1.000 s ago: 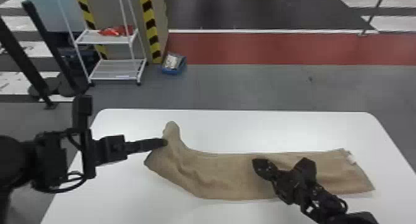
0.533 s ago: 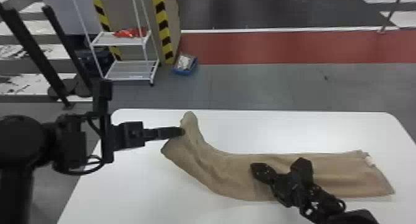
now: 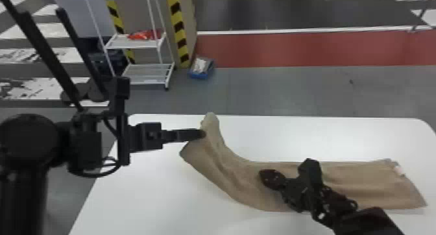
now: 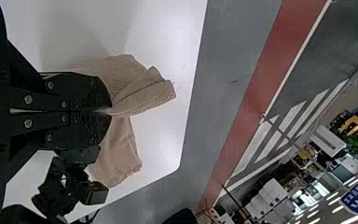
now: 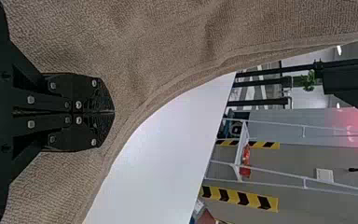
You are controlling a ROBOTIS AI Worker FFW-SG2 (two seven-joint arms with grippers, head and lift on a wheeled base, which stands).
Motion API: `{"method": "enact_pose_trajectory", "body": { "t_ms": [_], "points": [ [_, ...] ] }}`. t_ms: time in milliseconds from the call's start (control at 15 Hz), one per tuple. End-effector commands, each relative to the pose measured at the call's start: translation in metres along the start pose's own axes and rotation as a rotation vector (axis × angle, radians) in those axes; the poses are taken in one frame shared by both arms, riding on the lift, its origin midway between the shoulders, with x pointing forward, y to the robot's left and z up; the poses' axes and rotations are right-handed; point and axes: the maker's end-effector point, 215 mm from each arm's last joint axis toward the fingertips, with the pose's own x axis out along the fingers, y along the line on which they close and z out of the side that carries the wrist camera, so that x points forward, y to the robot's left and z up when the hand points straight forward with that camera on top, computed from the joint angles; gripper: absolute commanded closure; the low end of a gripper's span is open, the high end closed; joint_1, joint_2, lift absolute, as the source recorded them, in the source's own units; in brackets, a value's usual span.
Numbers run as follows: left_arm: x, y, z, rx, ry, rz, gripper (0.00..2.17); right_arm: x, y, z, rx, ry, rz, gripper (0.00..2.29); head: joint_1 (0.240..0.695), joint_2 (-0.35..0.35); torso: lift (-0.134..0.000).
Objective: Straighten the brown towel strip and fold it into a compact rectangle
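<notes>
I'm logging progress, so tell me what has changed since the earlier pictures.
The left gripper has lifted its end of the brown towel strip higher above the table. The right gripper has shifted left over the strip, nearer the bend. The table also sits farther right in the head view. The left gripper still grips the strip, whose right end lies flat as before.

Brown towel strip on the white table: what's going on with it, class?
The robot's left gripper pinches the towel near its left end, holding that end raised above the table. The right gripper, shut, is at the middle; whether it grips cloth is unclear. The right end lies spread out, and the strip is not yet folded.
</notes>
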Motion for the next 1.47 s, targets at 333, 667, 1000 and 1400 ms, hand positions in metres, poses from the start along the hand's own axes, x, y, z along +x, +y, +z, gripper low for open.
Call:
{"method": "enact_pose_trajectory", "body": {
  "t_ms": [333,667,1000,1400],
  "points": [
    [0.002,-0.010,0.004,0.021,0.002,-0.013,1.38,0.007,0.022,-0.004,0.004,0.017,0.056,1.81,0.695,0.123,0.000],
    [0.007,-0.010,0.003,0.030,0.012,-0.004,1.44,0.020,0.036,0.033,0.046,-0.081,0.079,1.81,0.695,0.137,0.000],
    [0.004,-0.006,0.012,0.028,-0.005,0.003,1.44,0.023,0.039,0.040,0.057,-0.081,0.073,1.81,0.695,0.151,0.000],
    [-0.008,-0.007,0.039,0.046,-0.042,-0.001,1.44,0.011,0.078,0.009,0.164,0.070,0.106,1.81,0.695,0.182,0.000]
  ]
}}
